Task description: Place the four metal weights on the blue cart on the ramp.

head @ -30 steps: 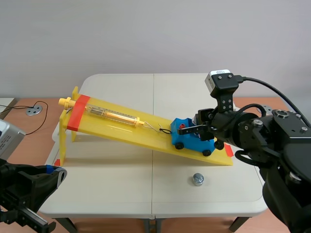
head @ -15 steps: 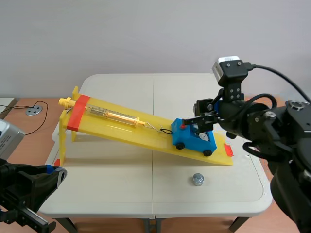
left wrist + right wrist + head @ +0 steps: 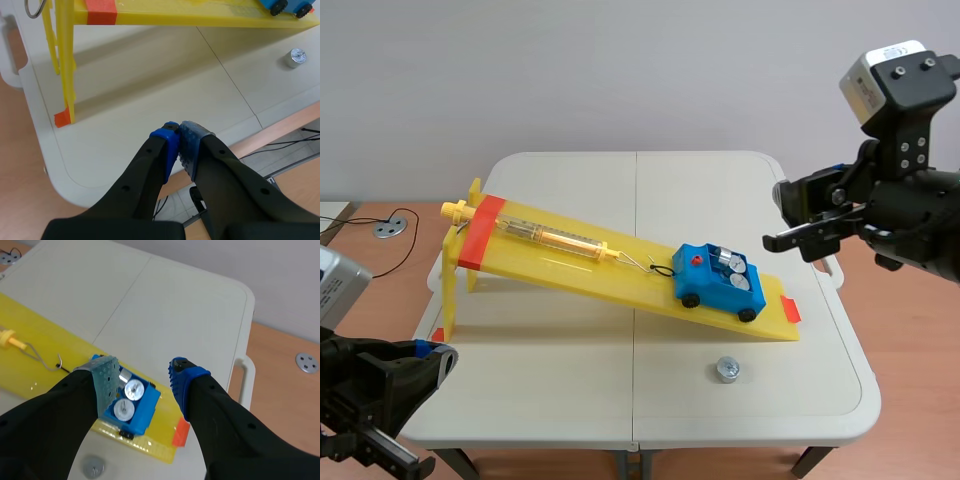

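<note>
Three weights (image 3: pixel 734 282) sit in one blue cart (image 3: pixel 705 287), a fourth (image 3: pixel 727 369) on the table (image 3: pixel 570 370); left fingers (image 3: pixel 167 150) closed, right fingers (image 3: pixel 182 377) apart.

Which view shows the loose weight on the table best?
The scene view: the loose weight lies whole and unobstructed near the low end of the ramp. The left wrist view shows it small, far ahead; the right wrist view catches it close under its jaws.
</note>
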Robot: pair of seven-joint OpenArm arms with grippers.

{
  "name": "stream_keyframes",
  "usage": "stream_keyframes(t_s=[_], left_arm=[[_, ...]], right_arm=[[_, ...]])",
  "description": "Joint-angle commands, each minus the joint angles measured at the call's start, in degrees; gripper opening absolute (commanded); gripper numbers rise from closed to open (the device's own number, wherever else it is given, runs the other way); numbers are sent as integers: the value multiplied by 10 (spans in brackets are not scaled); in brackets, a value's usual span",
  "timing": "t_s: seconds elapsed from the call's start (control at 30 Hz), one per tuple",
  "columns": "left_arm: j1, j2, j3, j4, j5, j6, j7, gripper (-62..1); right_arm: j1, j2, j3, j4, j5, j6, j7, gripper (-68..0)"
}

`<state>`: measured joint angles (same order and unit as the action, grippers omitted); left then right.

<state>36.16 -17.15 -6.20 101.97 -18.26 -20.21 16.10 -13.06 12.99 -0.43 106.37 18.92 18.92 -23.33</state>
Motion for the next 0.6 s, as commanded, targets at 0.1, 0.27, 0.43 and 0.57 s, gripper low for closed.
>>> stream_keyframes(t_s=[0.1,0.27,0.43,0.57], left_arm=[[-11,3,-8,33,-30,-12,-57,-582],[-11,3,-8,33,-30,-12,-57,-582],[-11,3,-8,33,-30,-12,-58,-582],[-11,3,-8,33,-30,-12,-58,-582]], right_arm=[[-42,45,54,92,86,20,23,-429],[-105,48,98,115,128,37,6,-429],[-137,48,104,109,115,37,3,-429],[-134,48,86,78,78,37,22,-429]])
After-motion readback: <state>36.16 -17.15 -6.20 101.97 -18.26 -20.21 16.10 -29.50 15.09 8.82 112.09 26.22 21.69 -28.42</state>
